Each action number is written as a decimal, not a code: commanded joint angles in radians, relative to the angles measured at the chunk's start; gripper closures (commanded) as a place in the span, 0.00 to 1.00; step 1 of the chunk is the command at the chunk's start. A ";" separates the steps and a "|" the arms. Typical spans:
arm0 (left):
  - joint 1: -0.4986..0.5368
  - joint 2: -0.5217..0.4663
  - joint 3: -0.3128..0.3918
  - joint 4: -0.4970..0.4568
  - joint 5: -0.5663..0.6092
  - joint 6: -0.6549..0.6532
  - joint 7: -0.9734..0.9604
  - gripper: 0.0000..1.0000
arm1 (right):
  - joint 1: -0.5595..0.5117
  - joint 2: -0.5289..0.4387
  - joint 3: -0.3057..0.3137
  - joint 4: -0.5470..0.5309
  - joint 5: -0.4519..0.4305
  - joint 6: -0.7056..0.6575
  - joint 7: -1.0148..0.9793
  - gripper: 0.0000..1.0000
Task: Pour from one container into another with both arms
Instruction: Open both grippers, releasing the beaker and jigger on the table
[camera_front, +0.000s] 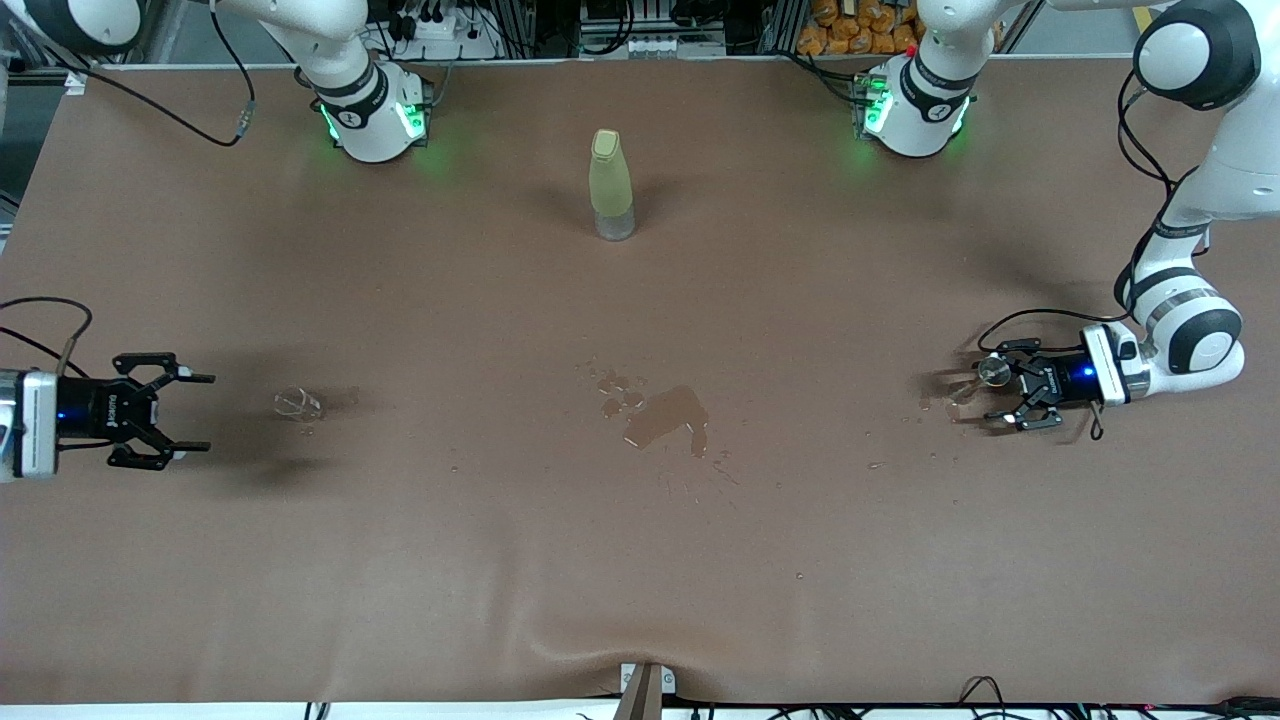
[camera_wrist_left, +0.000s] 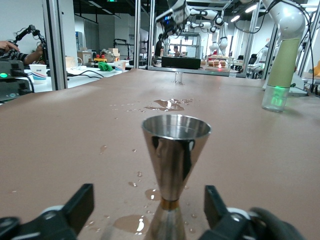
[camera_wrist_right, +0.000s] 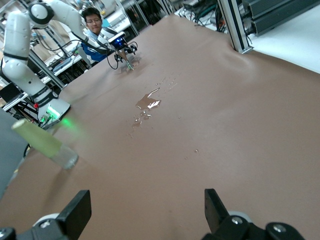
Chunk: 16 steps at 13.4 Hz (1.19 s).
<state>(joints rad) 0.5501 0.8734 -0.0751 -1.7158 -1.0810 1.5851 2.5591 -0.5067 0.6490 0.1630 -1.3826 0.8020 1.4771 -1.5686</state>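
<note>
A steel double-cone jigger (camera_wrist_left: 175, 150) stands upright on the wet brown table cover at the left arm's end. My left gripper (camera_wrist_left: 147, 200) is open around it, its fingers (camera_wrist_left: 80, 205) on either side of the stem and apart from it. The front view shows the same: the left gripper (camera_front: 990, 385) low at the jigger (camera_front: 993, 371). A small clear glass (camera_front: 297, 403) stands toward the right arm's end. My right gripper (camera_front: 205, 412) is open beside that glass with nothing between its fingers (camera_wrist_right: 75, 212); the glass does not show in the right wrist view.
A yellow-green bottle (camera_front: 611, 185) with a clear base stands mid-table toward the arms' bases. A puddle (camera_front: 665, 415) and scattered drops lie at the table's middle. More drops wet the cover (camera_wrist_left: 125, 222) round the jigger.
</note>
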 joint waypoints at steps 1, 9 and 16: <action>0.007 -0.069 0.020 0.004 0.073 0.003 -0.063 0.00 | 0.066 -0.109 -0.008 -0.029 -0.081 0.011 0.239 0.00; 0.010 -0.352 0.060 0.044 0.318 0.030 -0.765 0.00 | 0.252 -0.401 -0.042 -0.243 -0.207 0.207 0.735 0.00; -0.142 -0.571 0.049 0.047 0.582 0.179 -1.381 0.00 | 0.514 -0.583 -0.266 -0.248 -0.536 0.197 1.122 0.00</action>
<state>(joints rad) 0.4394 0.3607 -0.0271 -1.6451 -0.5590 1.7373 1.3385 -0.0101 0.1377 -0.0816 -1.5918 0.3605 1.6733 -0.5368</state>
